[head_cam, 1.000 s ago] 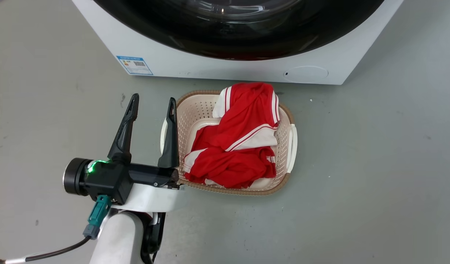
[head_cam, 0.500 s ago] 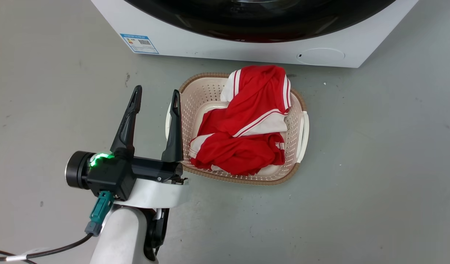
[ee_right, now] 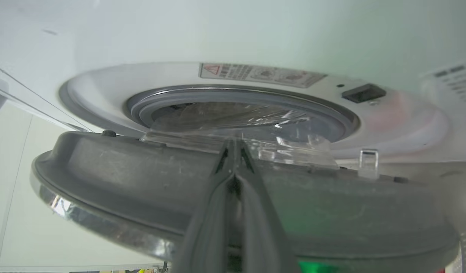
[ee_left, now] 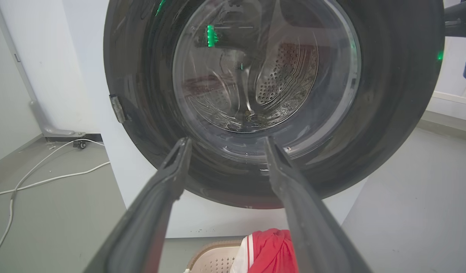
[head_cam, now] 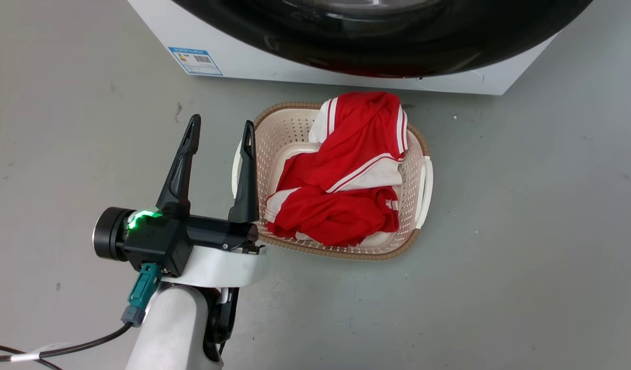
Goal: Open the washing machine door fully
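Observation:
The white washing machine point(head_cam: 274, 64) fills the top of the head view. Its glossy black washing machine door point(head_cam: 377, 46) stands ajar, bulging out over the lower front panel. My left gripper point(head_cam: 222, 123) hovers open and empty beside the basket, well below the door. In the left wrist view, this gripper point(ee_left: 227, 141) faces the door point(ee_left: 388, 113) and its glass bowl point(ee_left: 263, 76). In the right wrist view, my right gripper point(ee_right: 233, 142) is shut, its tips lying against the door's grey inner side point(ee_right: 123, 170). Behind is the grey gasket point(ee_right: 142, 110).
A cream basket point(head_cam: 415, 154) with red-and-white clothing point(head_cam: 346, 174) sits on the grey floor just before the machine, right of my left gripper. White cables point(ee_left: 47, 178) trail on the floor left of the machine. A latch hook point(ee_right: 368, 157) sticks up from the door's rim.
The camera shifted after the oldest frame. Since half a second ago the door's black rim has swung outward and now covers the round cap low on the front. My left gripper barely moved.

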